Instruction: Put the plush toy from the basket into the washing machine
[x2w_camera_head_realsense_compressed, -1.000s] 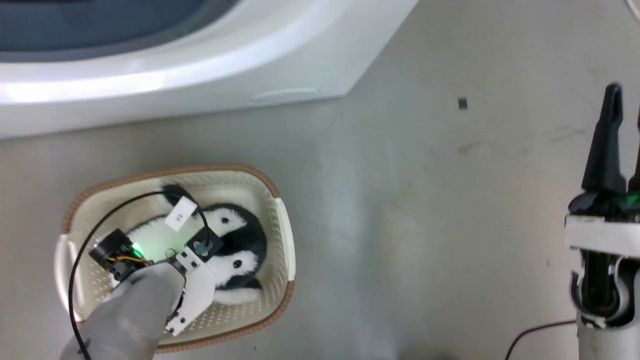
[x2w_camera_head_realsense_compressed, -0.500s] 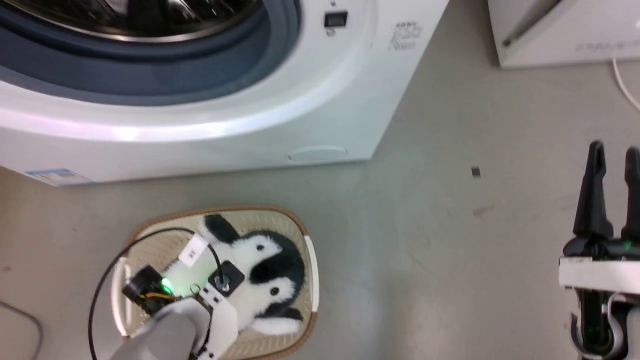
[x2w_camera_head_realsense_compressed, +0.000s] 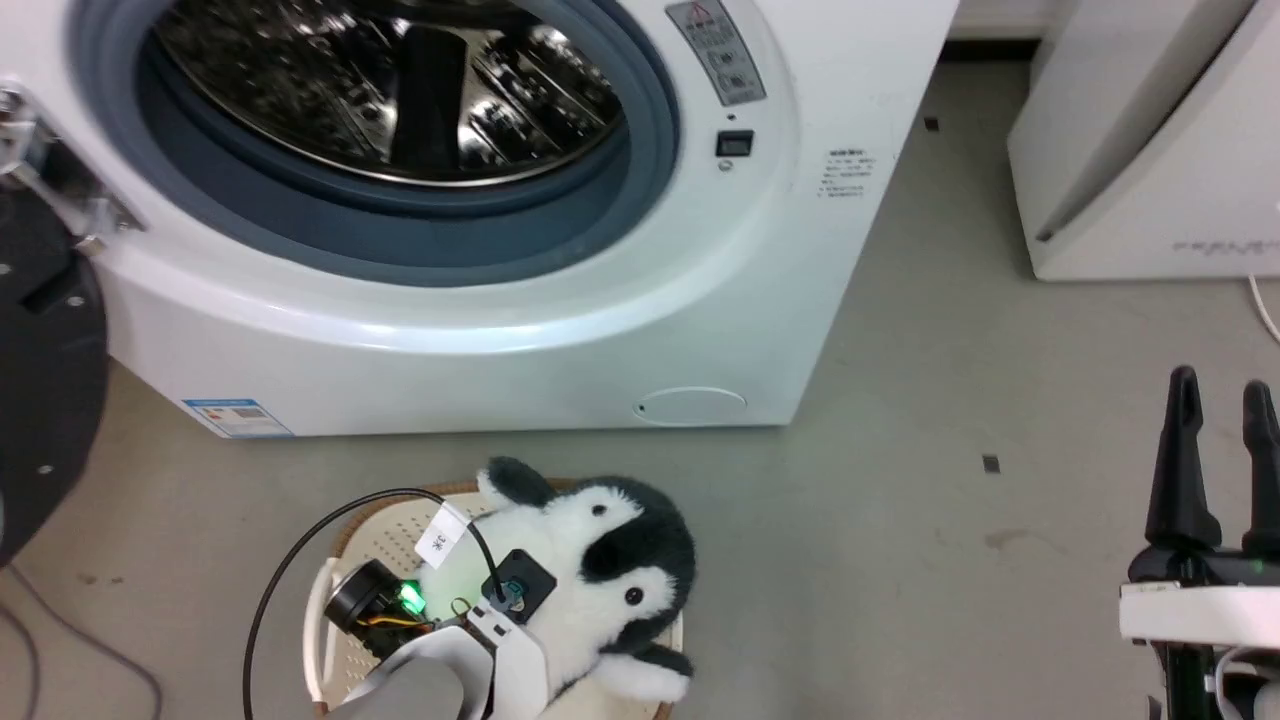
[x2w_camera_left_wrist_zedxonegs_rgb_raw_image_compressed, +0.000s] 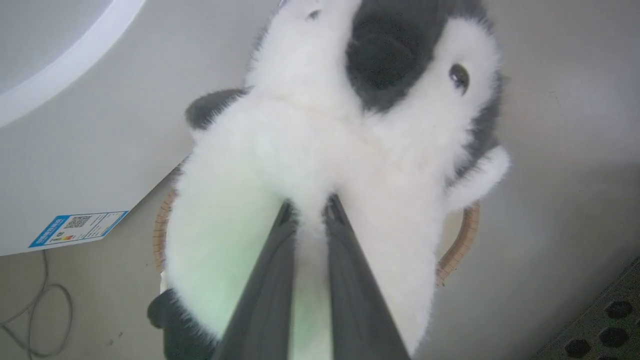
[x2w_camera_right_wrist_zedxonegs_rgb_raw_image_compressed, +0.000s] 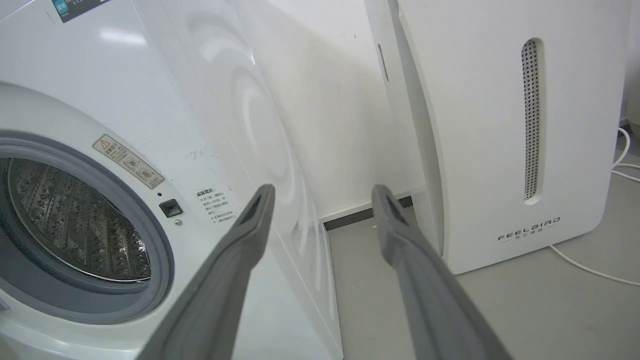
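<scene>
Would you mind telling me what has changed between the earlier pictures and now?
The left gripper, shut on the plush toy, has lifted it: it lay inside the basket and now hangs above it, overlapping the rim. The head camera tilted up, showing more of the washing machine. The right gripper stays open and idle; the basket stays on the floor.

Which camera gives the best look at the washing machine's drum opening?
The head view: it looks into the open steel drum of the washing machine. The right wrist view catches the opening obliquely; the left wrist view, its white lower front.
</scene>
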